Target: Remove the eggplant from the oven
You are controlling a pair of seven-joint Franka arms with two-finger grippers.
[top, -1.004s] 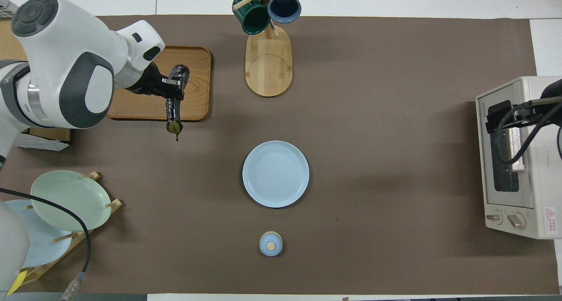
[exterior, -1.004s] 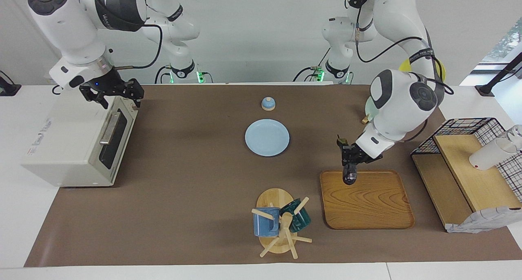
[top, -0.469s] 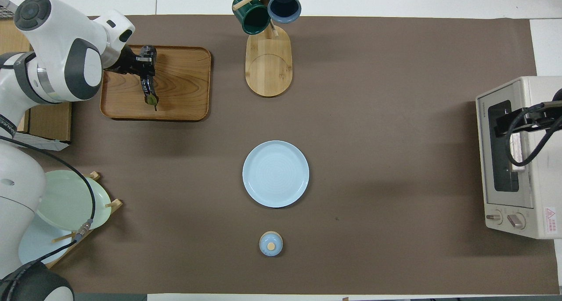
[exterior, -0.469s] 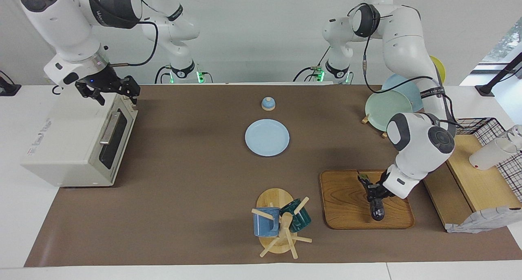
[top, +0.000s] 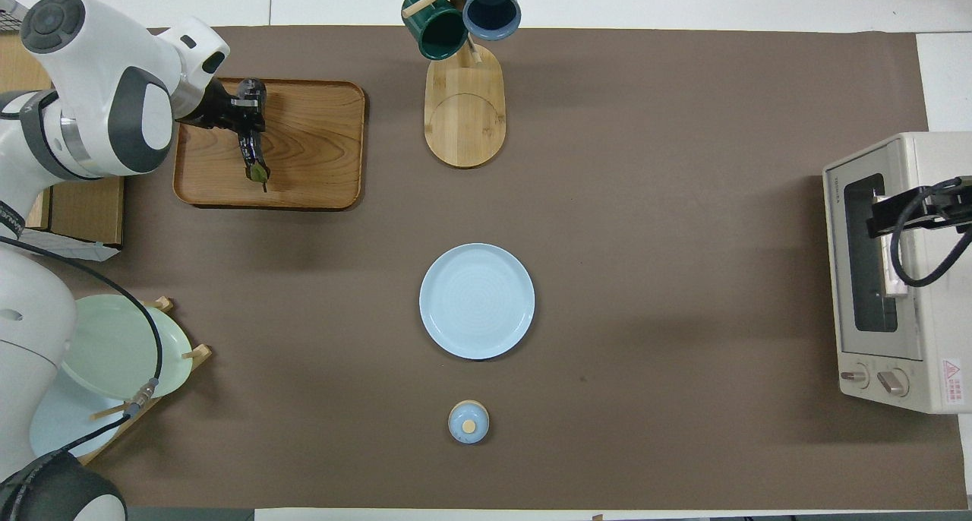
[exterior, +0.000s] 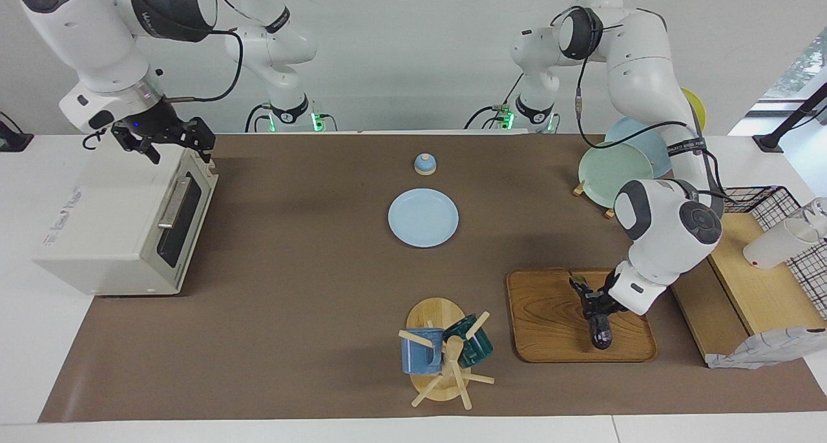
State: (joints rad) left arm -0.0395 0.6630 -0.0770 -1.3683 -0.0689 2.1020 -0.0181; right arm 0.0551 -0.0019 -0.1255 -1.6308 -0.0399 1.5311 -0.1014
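Your left gripper is opening to release the eggplant low over the wooden tray, lower right (oven door closed); next, finish releasing it. Right gripper waits, fingers spread.

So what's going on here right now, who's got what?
The left claw is opening to release the eggplant, low over the wooden tray at the left arm's end of the table. I can't tell whether the eggplant touches the tray. The right claw hangs above the oven, whose door is closed. The eggplant is out of the oven.
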